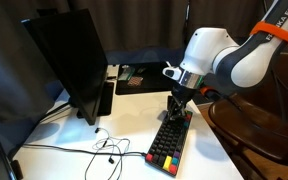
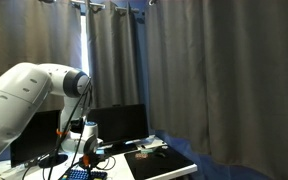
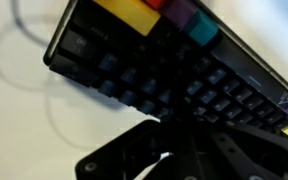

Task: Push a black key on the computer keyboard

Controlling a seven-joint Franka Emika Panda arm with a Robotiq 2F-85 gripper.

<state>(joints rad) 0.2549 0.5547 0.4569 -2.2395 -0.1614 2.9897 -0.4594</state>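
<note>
My claw [image 1: 175, 108] hangs low over the black keys of the keyboard [image 1: 168, 142], which lies on the white table [image 1: 134, 112]. The claw is pressed together.

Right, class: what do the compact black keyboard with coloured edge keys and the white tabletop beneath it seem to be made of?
Compact black keyboard: probably moulded plastic. The keycaps look matte with soft highlights, though the wrist view is blurred. White tabletop: a smooth, uniform white surface, likely laminate or painted board; the pictures cannot settle which.
</note>
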